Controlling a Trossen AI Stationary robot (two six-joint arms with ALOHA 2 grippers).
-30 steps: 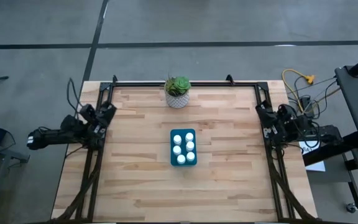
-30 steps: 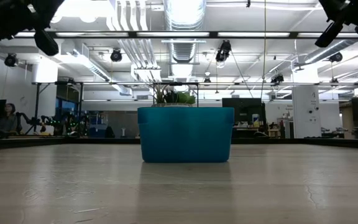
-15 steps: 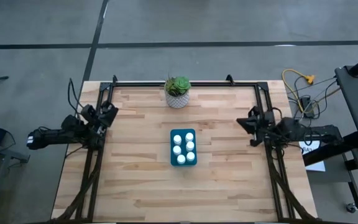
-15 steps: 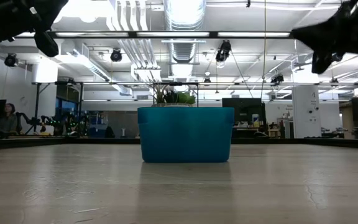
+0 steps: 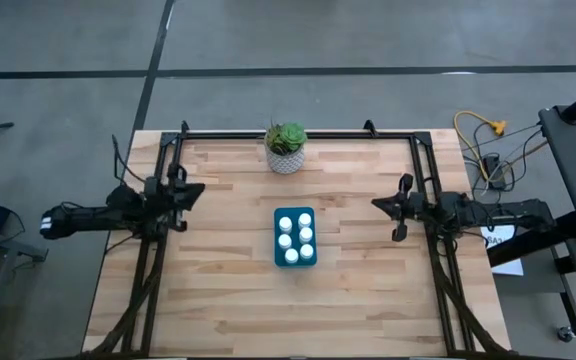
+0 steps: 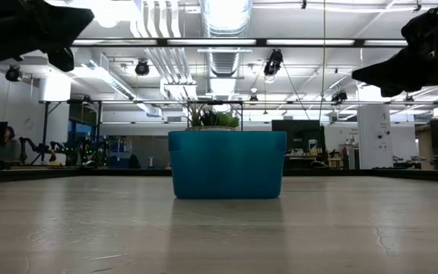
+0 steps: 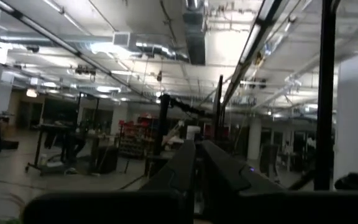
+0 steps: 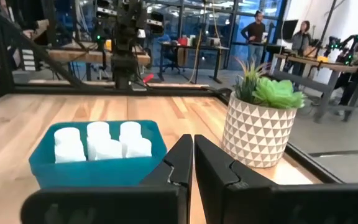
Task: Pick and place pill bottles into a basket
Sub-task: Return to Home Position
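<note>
The teal basket [image 5: 311, 262] stands on its base at the middle of the wooden table; it also shows in the low view [image 6: 226, 164] and the right wrist view [image 8: 98, 167]. Several white pill bottles [image 5: 295, 238] stand upright inside it, their caps showing in the right wrist view [image 8: 98, 142]. My left gripper [image 5: 198, 188] is shut and empty, tilted upward above the table's left side, pointing right. My right gripper [image 5: 376, 204] is shut and empty above the table's right side, pointing toward the basket. Both grippers are well clear of the basket.
A white patterned pot with a green plant [image 5: 285, 148] stands at the far edge, behind the basket [image 8: 260, 127]. Black frame rails run along the table's left, right and far edges. Bare wood lies around the basket. People stand in the room beyond the table.
My right gripper has swung from the table's right edge toward the basket and come down a lot, ending level and pointing left. My left gripper has turned from pointing toward the far right to pointing tilted upward toward the right, moving slightly inward. The basket and bottles have stayed still.
</note>
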